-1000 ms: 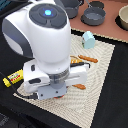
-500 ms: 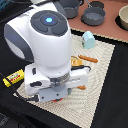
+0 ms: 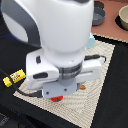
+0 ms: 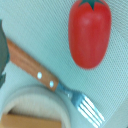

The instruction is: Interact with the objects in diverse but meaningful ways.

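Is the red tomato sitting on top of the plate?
No, in the wrist view the red tomato lies on the woven mat, apart from the plate, with the fork between them.

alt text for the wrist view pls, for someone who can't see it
Close-up of a red tomato lying on a pale woven mat, apart from a wooden-handled fork. The fork's metal tines lie beside the rim of a round tan plate; a dark grey gripper finger shows at the left edge.
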